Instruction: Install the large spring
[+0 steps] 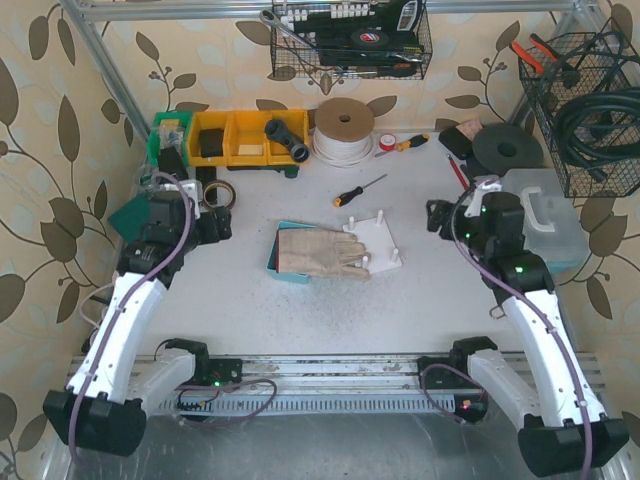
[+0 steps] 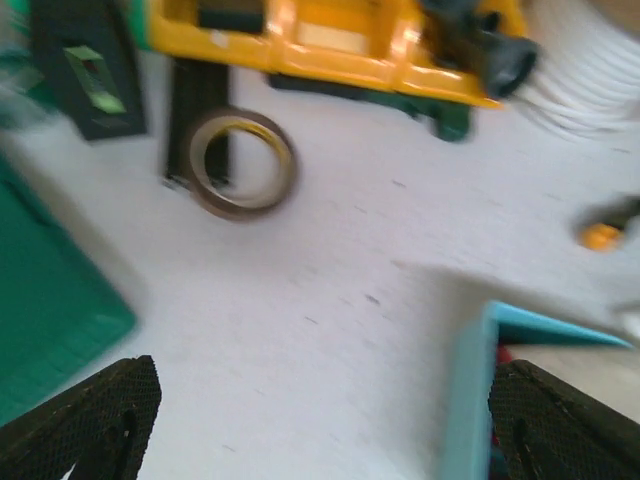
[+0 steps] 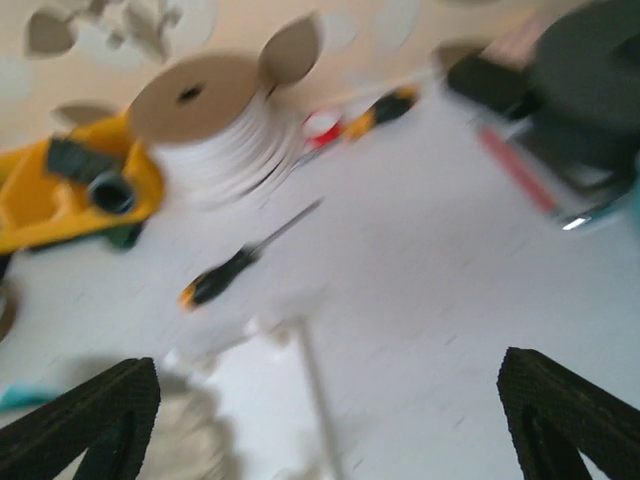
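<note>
Taking the white peg plate (image 1: pixel 376 241) as my reference. My left gripper (image 1: pixel 218 228) is sitting well to the left of the plate, beyond the teal box (image 1: pixel 272 262) and the work glove (image 1: pixel 322 252) lying on it; the glove's fingertips are reaching the plate's left edge. In the left wrist view my fingers (image 2: pixel 100 415) are standing wide apart with only bare tabletop and a corner of the box between them, so this gripper is gaping and carrying nothing. My right gripper (image 1: pixel 437 216) is hovering just right of the plate, apart from it; in the right wrist view its fingers (image 3: pixel 95 420) are likewise spreading wide with nothing between them, the plate showing blurred below centre. An orange-and-black screwdriver (image 1: pixel 358 189) is lying just behind the plate, the white cord spool (image 1: pixel 344 130) farther behind it, and a tape roll (image 1: pixel 222 191) well behind and to the left, near the yellow bins (image 1: pixel 248 137). As for the large spring, I am not managing to make it out in any view, both wrist pictures being blurred, so I cannot tell where it lies relative to the plate
</note>
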